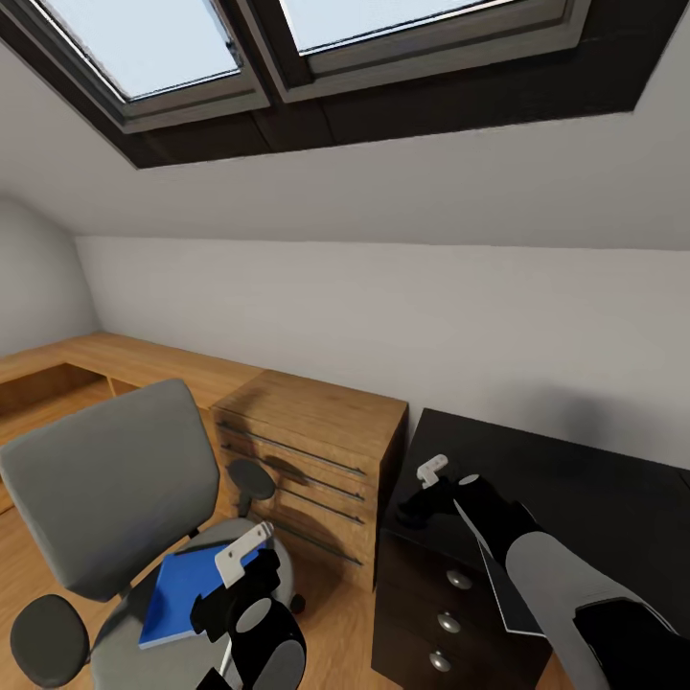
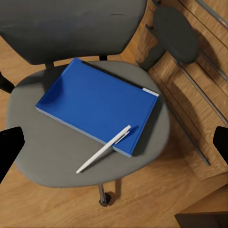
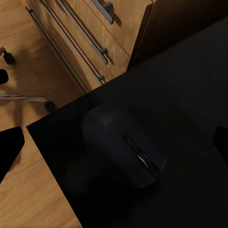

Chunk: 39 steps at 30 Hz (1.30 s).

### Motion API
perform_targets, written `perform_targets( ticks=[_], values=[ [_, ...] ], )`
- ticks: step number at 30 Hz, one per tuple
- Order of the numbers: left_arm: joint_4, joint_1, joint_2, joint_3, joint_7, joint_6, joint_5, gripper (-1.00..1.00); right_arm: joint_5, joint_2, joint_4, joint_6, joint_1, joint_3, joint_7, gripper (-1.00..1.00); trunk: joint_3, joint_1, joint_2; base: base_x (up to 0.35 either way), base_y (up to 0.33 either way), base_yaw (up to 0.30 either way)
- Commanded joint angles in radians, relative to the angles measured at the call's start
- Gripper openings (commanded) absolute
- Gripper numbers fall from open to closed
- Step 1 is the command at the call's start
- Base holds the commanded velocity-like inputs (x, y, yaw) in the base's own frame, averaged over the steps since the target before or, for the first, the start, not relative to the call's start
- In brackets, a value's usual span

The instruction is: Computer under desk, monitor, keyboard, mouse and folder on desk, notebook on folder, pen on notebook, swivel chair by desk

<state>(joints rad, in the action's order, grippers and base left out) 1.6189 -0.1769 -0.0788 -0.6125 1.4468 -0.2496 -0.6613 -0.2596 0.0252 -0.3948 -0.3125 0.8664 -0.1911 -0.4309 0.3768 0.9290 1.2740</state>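
The grey swivel chair (image 1: 105, 489) stands at the left with the blue folder (image 2: 95, 102) flat on its seat. The white pen (image 2: 104, 148) lies half on the folder's edge, half on the seat. My left gripper (image 1: 235, 575) hovers open above them, its dark fingertips (image 2: 9, 149) wide apart. The black mouse (image 3: 126, 147) rests near the corner of the glossy black desk (image 1: 594, 498). My right gripper (image 1: 426, 489) hangs open just over it. A thin dark grey sheet with white edges, probably the notebook (image 1: 498, 585), shows beside my right forearm.
A light wooden drawer chest (image 1: 316, 460) stands between the chair and the desk's black drawer unit (image 1: 441, 613). A low wooden bench (image 1: 125, 359) runs along the white sloped wall under skylights. Wooden floor (image 2: 47, 209) surrounds the chair.
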Motion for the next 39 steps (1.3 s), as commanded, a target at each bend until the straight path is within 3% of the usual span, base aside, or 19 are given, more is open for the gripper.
perform_targets(
  ticks=[1, 27, 39],
  values=[
    [0.001, -0.001, 0.000, -0.001, 0.006, -0.010, -0.003, 1.00, -0.010, 0.001, -0.003, -0.003, 0.000, -0.001, -0.006, 1.00, 0.004, 0.004, 0.008, 0.000, 0.000, 0.000],
    [0.001, -0.001, 0.000, 0.000, 0.006, -0.010, -0.003, 1.00, -0.010, 0.005, -0.003, 0.018, 0.000, 0.001, -0.005, 1.00, 0.086, 0.104, 0.190, 0.000, 0.000, 0.000],
    [0.001, -0.001, 0.000, -0.008, 0.008, -0.011, -0.003, 1.00, -0.011, 0.006, -0.003, 0.018, 0.000, 0.001, -0.005, 1.00, 0.086, 0.104, 0.190, 0.006, 0.000, 0.000]
  ],
)
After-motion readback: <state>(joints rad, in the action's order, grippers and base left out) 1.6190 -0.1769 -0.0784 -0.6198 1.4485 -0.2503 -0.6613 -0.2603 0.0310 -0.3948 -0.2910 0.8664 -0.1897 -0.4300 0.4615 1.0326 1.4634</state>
